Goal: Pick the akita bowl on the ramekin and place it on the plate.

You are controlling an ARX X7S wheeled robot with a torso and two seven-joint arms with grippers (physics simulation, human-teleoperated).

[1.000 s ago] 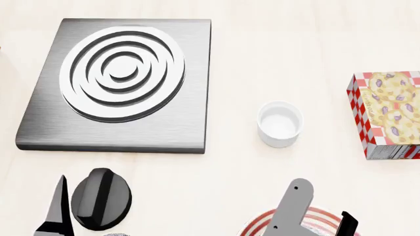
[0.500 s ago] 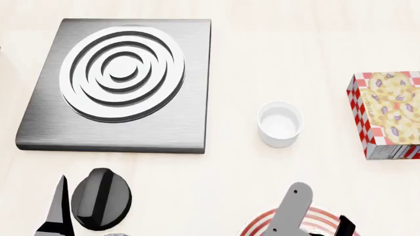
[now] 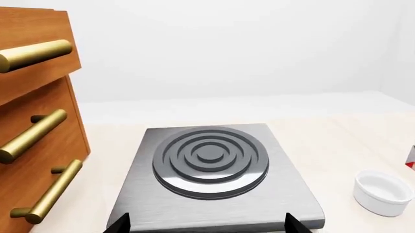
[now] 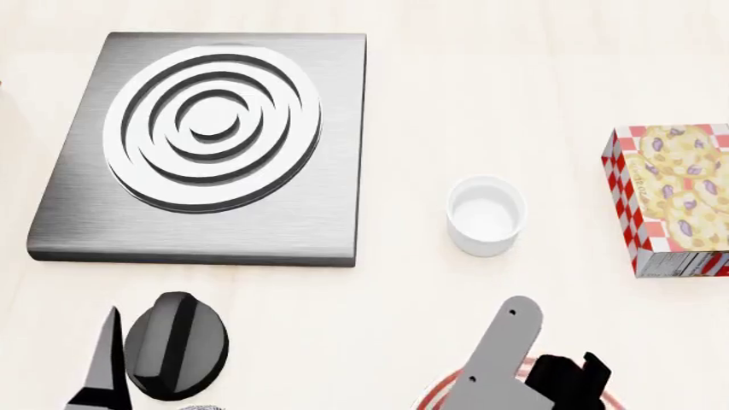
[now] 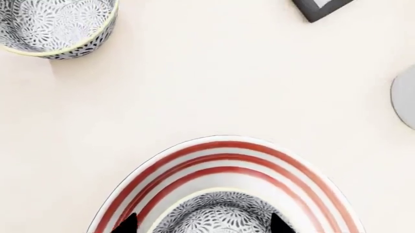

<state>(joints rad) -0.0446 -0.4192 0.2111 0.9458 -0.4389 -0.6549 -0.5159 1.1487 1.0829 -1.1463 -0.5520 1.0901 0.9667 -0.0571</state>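
Speckled akita bowl (image 5: 217, 216) on plate (image 5: 194, 167); second bowl (image 5: 58, 26); one ramekin (image 4: 486, 214).

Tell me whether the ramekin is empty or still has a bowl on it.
Empty. The ramekin shows a bare white inside; a patterned bowl sits on the plate.

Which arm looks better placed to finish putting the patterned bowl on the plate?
The right. Its gripper is over the plate, jaws either side of the akita bowl there. The left gripper faces the stove burner.
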